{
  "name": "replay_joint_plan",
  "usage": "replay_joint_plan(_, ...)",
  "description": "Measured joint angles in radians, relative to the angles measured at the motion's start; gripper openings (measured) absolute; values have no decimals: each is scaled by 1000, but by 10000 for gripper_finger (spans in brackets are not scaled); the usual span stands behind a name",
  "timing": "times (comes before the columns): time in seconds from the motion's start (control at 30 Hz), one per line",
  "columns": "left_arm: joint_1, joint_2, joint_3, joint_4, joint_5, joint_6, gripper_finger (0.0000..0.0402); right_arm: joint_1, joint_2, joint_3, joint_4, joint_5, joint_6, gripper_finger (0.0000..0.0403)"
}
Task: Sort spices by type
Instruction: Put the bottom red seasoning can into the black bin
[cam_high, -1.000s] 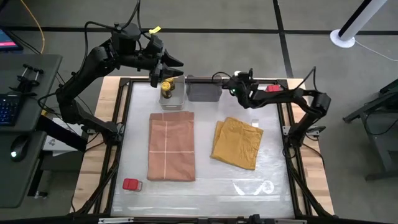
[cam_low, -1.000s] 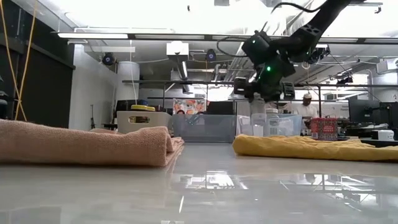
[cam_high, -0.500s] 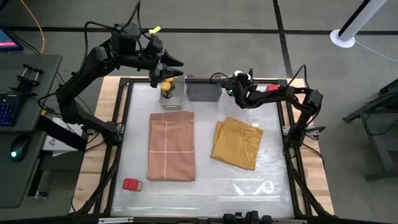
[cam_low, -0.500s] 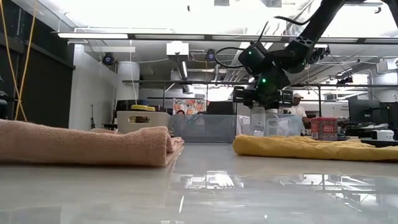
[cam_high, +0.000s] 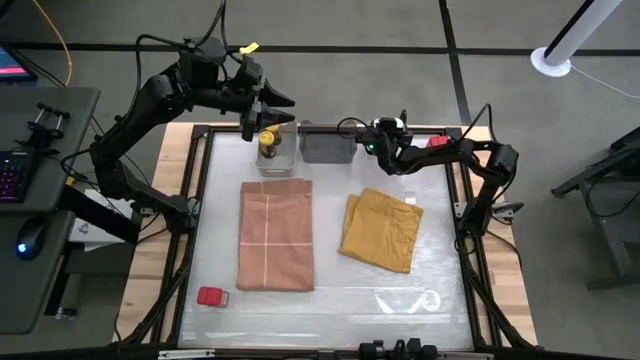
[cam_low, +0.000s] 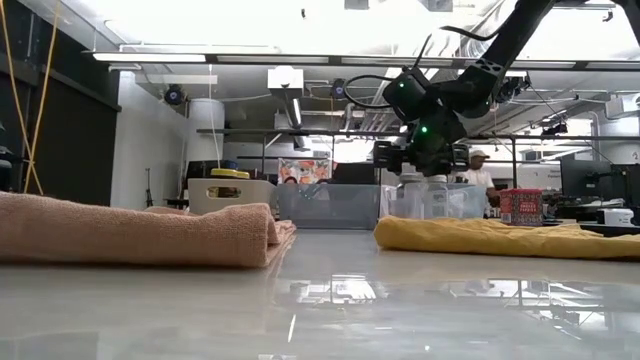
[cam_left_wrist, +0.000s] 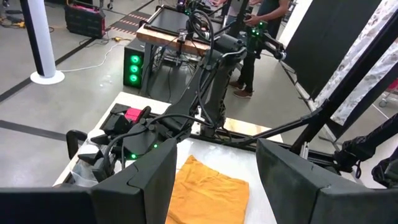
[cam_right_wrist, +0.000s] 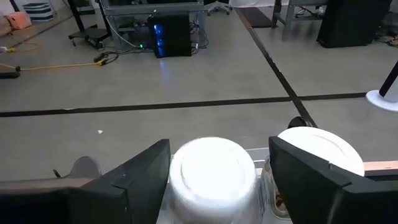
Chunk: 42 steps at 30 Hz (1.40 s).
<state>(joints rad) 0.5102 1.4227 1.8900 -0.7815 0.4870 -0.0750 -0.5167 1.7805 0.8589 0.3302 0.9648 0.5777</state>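
Your right gripper (cam_high: 374, 141) is at the far edge of the table (cam_high: 440, 290), next to the grey bin (cam_high: 326, 146). In its wrist view a white shaker top (cam_right_wrist: 211, 171) sits right between its two dark fingers (cam_right_wrist: 134, 177). The fingers are spread wide and do not touch the top. A second white top (cam_right_wrist: 320, 149) is just beside the first one, outside the fingers.

Your left gripper (cam_high: 268, 112) hangs over the far left of the table, above a clear bin with a yellow-lidded jar (cam_high: 267, 138) in it. Its fingers (cam_left_wrist: 140, 180) are spread apart with nothing between them.

One red tin (cam_high: 211, 296) lies alone near the front left corner. Another red tin (cam_high: 438, 142) is at the far right edge. The pink cloth (cam_high: 275, 235) and the mustard cloth (cam_high: 382, 229) lie side by side in the middle.
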Motion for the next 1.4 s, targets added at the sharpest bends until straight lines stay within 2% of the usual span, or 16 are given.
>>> replay_joint_plan(0.27,0,0,0,-7,0,0,204,0,-5,-1,5,-5,-4,268)
replay_joint_plan(0.43,0,0,0,-7,0,0,204,6,-53,-4,-2,-22,-117,269)
replay_joint_plan(0.73,0,0,0,-7,0,27,204,5,-278,-4,-10,-36,-294,270)
replay_joint_plan(0.87,0,0,0,-8,0,27,204,-4,-408,-3,-27,-102,-388,270)
replay_joint_plan(1.0,0,0,0,-18,-1,26,204,-17,-535,-3,-107,-257,-385,270)
replay_joint_plan(1.13,-14,0,0,-46,-1,1,204,-23,-624,-2,-235,-519,-306,270)
replay_joint_plan(1.3,-100,11,1,-126,-1,-18,204,2,-657,-2,-359,-871,-239,270)
replay_joint_plan(1.4,-184,39,-2,-146,-1,-44,204,45,-650,-2,-386,-973,-238,270)
